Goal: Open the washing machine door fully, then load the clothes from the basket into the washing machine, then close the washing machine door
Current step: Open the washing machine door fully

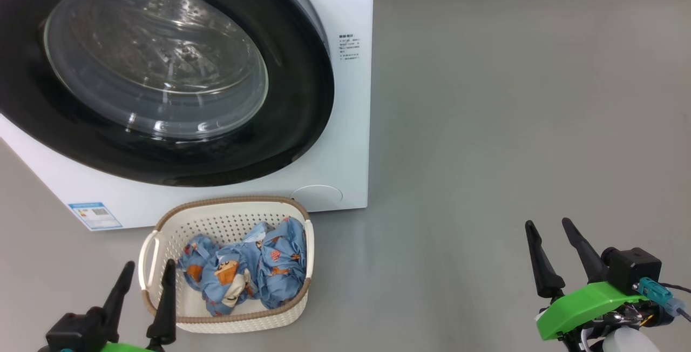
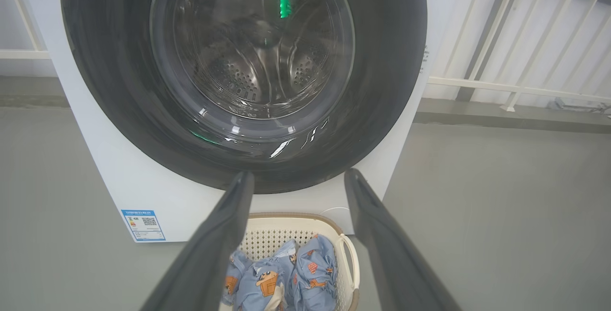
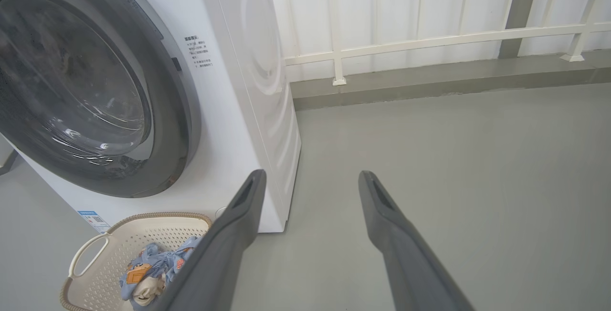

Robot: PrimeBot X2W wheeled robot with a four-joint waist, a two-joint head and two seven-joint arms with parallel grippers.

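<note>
Surveying the head view first: the washing machine door (image 1: 302, 125) sits shut, flush on the front of the washing machine (image 1: 351, 141), at the far left. The basket (image 1: 232, 200) stands on the floor (image 1: 486, 125) just in front of the machine, below the door's lower right, with the clothes (image 1: 243, 268) heaped inside. The left gripper (image 1: 150, 263) is at the near left, fingers spread and empty, its tips showing to either side of the basket's left handle. The right gripper (image 1: 548, 222) is at the near right, likewise spread and empty, over bare floor and well apart from machine and basket.

Left wrist view: the left gripper (image 2: 300, 172) points at the door's lower rim. The door stands far and above it, and the basket and clothes lie low between its fingers.

Right wrist view: the right gripper (image 3: 312, 173) points past the machine's right front corner, so the door lies far and to its left. A small dark recess (image 3: 176, 64) shows at the door's right edge. It is probably the pull point, but that cannot be confirmed.

Assessment: the opening step is not yet begun. The coming move turns on the door's right edge, which lies far and above both grippers. The left gripper is nearer the door face. The right gripper appears to have the clearer line to that edge.
</note>
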